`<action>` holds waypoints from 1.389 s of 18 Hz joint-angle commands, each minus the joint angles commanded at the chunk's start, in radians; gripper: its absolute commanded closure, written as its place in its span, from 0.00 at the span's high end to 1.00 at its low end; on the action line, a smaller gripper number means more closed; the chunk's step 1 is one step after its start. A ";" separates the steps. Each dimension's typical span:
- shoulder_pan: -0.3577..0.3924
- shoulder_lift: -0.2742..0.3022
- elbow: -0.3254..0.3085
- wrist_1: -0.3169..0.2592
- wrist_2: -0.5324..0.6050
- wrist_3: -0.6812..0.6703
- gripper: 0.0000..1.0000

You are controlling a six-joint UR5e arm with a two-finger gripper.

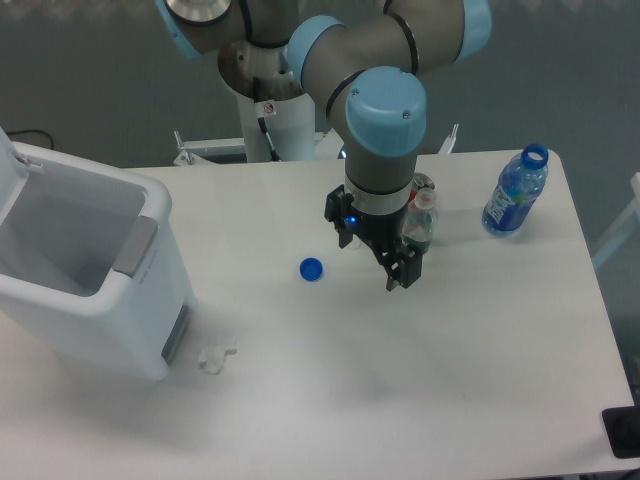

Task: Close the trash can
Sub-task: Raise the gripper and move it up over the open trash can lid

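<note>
A white desk (420,380) fills the view. The trash can (90,290) stands open at its left edge, lid (8,165) tipped up at the far left. The jaws, spread open and empty, hang mid-desk, well apart to its right.

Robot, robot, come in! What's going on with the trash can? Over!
End effector mid-table, holding nothing, jaws open. Trash can at the left, lid up, not yet closed. Blue cap and crumpled scrap lie between them.
</note>
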 joint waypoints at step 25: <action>-0.041 0.331 -0.083 -0.002 -0.381 -0.356 0.57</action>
